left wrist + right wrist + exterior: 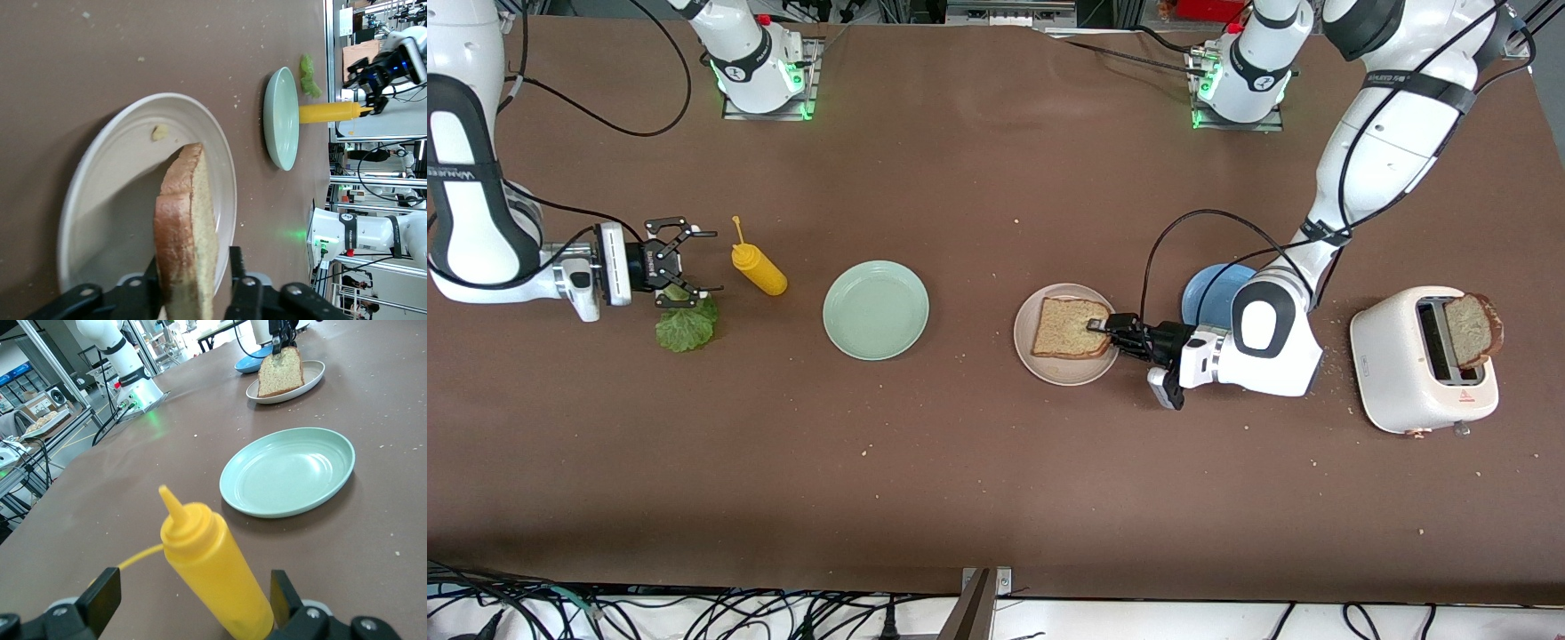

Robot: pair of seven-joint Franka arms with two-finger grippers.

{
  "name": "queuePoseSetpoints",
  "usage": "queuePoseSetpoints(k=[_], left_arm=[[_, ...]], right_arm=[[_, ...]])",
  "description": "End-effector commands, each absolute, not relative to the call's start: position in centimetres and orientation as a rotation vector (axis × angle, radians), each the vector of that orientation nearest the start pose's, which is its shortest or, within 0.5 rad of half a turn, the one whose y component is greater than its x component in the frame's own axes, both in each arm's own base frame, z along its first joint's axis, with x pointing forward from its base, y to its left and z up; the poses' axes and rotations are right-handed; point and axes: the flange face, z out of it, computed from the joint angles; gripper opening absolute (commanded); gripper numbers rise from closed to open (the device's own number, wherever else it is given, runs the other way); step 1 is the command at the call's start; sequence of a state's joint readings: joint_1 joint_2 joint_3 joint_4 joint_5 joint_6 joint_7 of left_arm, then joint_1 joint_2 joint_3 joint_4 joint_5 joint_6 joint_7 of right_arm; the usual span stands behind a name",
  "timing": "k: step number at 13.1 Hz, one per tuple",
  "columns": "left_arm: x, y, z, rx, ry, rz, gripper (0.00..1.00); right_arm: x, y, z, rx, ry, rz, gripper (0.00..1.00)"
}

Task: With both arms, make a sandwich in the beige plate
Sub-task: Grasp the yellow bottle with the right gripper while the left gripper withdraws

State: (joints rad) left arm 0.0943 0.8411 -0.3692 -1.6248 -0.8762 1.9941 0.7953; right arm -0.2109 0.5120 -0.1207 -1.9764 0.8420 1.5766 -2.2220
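Observation:
A brown bread slice (1069, 327) rests tilted on the beige plate (1040, 360), its raised edge between the fingers of my left gripper (1104, 326). In the left wrist view the bread (187, 220) shows edge-on; one finger (238, 267) stands clear of it, so the left gripper (193, 270) is open. My right gripper (692, 260) hangs open and empty over the green lettuce leaf (687, 324). A second bread slice (1472, 330) sticks out of the toaster (1414, 373).
A yellow squeeze bottle (759, 269) stands just ahead of the right gripper's fingers (103, 590). The mint-green plate (876, 309) lies between the bottle and the beige plate. A blue plate (1209, 292) is partly hidden under the left arm. Crumbs are scattered about.

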Motion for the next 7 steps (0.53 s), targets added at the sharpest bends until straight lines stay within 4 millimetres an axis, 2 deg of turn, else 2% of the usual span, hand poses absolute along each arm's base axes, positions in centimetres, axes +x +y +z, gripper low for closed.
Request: queuePoseSetpoints(k=[1,7], left_arm=[[62.5,-20.3,19.3,2.087,-0.561,-0.144,1.00],[63.8,-18.6,26.5,2.278,-0.905,-0.082,1.00]], right_arm=[[51.1,-10.7,16.4,-1.523,-1.378,-0.586,0.99],[50.8,-9.6,12.3,-1.462,-1.393,-0.720,0.99]])
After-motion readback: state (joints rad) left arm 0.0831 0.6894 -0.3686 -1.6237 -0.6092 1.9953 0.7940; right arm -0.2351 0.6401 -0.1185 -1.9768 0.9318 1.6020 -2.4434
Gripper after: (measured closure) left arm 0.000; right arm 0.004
